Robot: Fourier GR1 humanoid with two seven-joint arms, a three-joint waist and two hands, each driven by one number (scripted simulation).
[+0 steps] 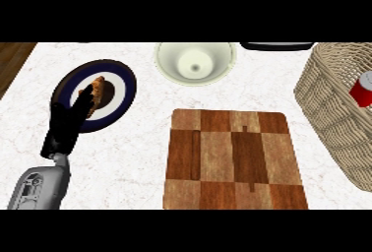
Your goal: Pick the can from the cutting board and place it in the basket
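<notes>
The red can (362, 89) with a silver top lies inside the wicker basket (325, 101) at the right edge, partly cut off by the view's border. Nothing stands on the brown checkered cutting board (232, 158) in the middle. My left hand (70, 119) rests at the left with straight fingers pointing up over a dark blue plate. My right hand does not show in the head view.
The dark blue plate (120, 86) at the upper left carries a brown piece of food (104, 90). A pale green bowl (195, 62) sits at the back centre. A dark object (277, 46) shows at the top edge. The counter's wooden edge (13, 59) is far left.
</notes>
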